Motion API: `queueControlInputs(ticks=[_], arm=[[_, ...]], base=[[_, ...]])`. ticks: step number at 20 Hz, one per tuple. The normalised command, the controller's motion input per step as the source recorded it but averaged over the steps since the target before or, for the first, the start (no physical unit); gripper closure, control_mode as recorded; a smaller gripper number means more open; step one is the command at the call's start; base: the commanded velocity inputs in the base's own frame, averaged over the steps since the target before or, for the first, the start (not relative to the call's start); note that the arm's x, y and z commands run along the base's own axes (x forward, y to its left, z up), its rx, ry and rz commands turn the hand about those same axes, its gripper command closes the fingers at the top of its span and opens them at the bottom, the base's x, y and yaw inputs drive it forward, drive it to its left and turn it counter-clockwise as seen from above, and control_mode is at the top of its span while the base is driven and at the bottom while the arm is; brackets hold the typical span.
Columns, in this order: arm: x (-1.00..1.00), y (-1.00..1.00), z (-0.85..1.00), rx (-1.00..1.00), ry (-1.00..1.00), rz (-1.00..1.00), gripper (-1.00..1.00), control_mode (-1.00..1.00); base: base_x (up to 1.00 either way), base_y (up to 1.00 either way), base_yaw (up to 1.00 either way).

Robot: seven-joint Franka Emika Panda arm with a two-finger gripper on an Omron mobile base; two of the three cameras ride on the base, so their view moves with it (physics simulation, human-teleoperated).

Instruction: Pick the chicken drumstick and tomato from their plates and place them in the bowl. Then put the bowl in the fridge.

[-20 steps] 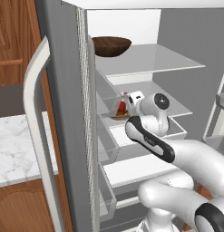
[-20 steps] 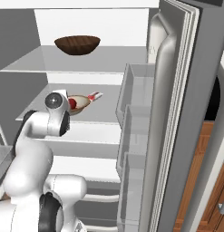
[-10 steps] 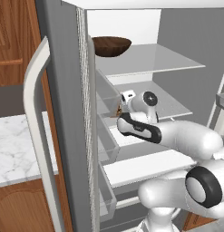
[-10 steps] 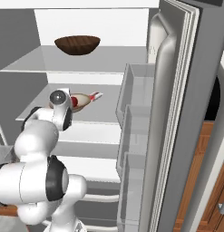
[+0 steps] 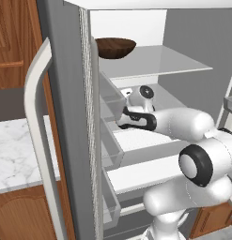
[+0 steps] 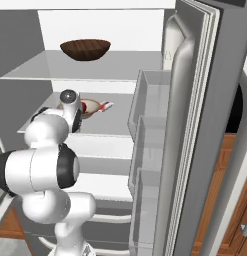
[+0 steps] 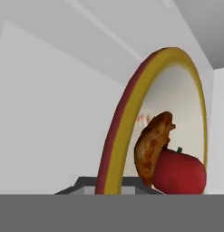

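The gripper is beside the rim of the bowl. The drumstick and tomato sit inside, just past the jaws. Leave the bowl flat on the fridge shelf, then pull back gently.

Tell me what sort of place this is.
A rendered home kitchen, most likely: an open stainless fridge with glass shelves, a marble counter over wooden cabinets, and a bowl holding a drumstick and tomato.
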Motion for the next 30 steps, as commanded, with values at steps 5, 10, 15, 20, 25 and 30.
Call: queueControlInputs(ticks=[5,10,15,20,25,30], arm=[[0.04,0.1,-0.13,0.0,0.01,0.0,-1.0,-1.0],[-0.1,0.01,0.01,0.02,-0.01,0.0,-1.0,-1.0],[-0.6,-0.09,0.31,0.09,-0.01,0.0,-1.0,-1.0],[-0.68,-0.14,0.41,0.0,0.0,0.0,-1.0,-1.0],[-0.78,-0.15,0.3,-0.11,-0.02,0.0,-1.0,-1.0],[-0.87,-0.18,0.09,-0.12,-0.19,0.0,-1.0,-1.0]], base=[[0.0,0.0,0.0],[0.0,0.0,0.0],[0.0,0.0,0.0],[0.0,0.0,0.0],[0.0,0.0,0.0],[0.0,0.0,0.0]])
